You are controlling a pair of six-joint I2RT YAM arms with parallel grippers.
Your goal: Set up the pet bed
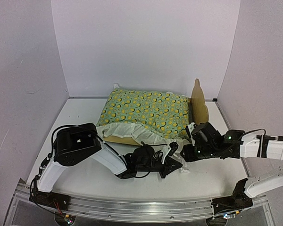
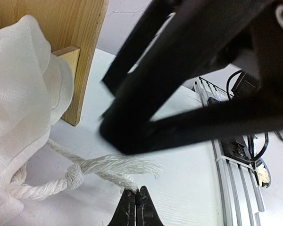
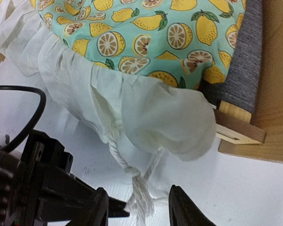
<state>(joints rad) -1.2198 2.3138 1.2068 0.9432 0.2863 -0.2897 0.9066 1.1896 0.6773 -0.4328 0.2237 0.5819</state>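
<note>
The pet bed (image 1: 198,100) is a plywood frame with its headboard on the right. The lemon-patterned quilt (image 1: 146,110) with a white ruffle lies over it. A white cord with a knot and a frayed tassel (image 3: 142,195) hangs from the ruffle onto the table by the bed's near right corner. My left gripper (image 2: 136,207) is shut, pinching a strand of that cord's (image 2: 89,172) tassel at its tips. My right gripper (image 3: 139,209) is open, its fingers either side of the tassel. In the top view both grippers, left (image 1: 175,162) and right (image 1: 186,151), meet there.
The bed's wooden corner post (image 2: 87,56) and grey felt base (image 3: 247,61) stand close behind the grippers. The white ruffle (image 2: 19,94) bulges over the rail. The aluminium rail of the arm bases (image 1: 132,207) runs along the near edge. Walls enclose three sides.
</note>
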